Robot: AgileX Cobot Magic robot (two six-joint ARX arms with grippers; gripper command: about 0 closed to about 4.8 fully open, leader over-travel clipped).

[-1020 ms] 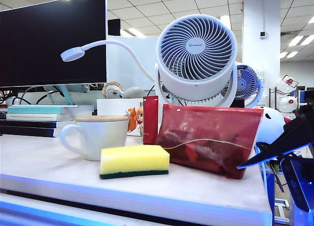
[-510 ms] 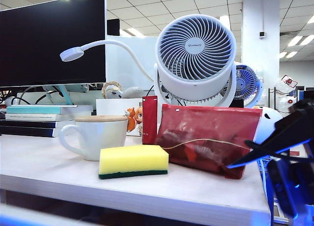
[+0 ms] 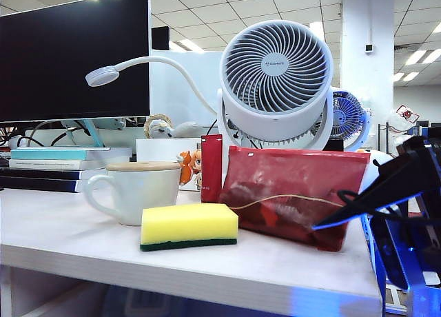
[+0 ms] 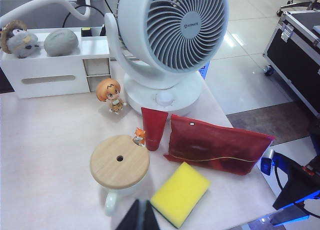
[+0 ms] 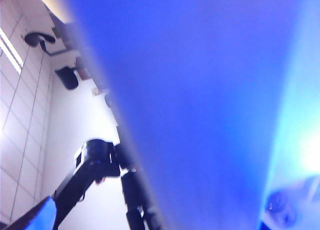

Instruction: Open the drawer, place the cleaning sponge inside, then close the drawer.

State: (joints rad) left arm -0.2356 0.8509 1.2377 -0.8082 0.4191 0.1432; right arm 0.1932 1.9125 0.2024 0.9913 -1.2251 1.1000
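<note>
- The cleaning sponge [image 3: 189, 227], a yellow block with its dark green layer facing down, lies flat near the front edge of the white bench [image 3: 275, 269], just in front of a white mug [image 3: 138, 189] capped with a wooden lid and beside a red translucent pouch [image 3: 293, 193].
- A white desk fan [image 3: 275, 79] stands behind the pouch, with a dark monitor [image 3: 72, 52] and a stack of books [image 3: 62, 167] to the exterior view's left.
- The right end effector [image 3: 396, 213] sits off the bench's right end, its black fingers [image 3: 362, 200] spread wide with nothing seen between them.
- The right wrist view is filled by a blurred blue surface, apparently the drawer [image 5: 200, 100] front seen close up, though this cannot be confirmed.
- The left end effector [image 4: 141, 215] hovers above the bench near the mug and sponge; only its dark tips show, close together, gripping nothing visible, and it is fully closed.
</note>
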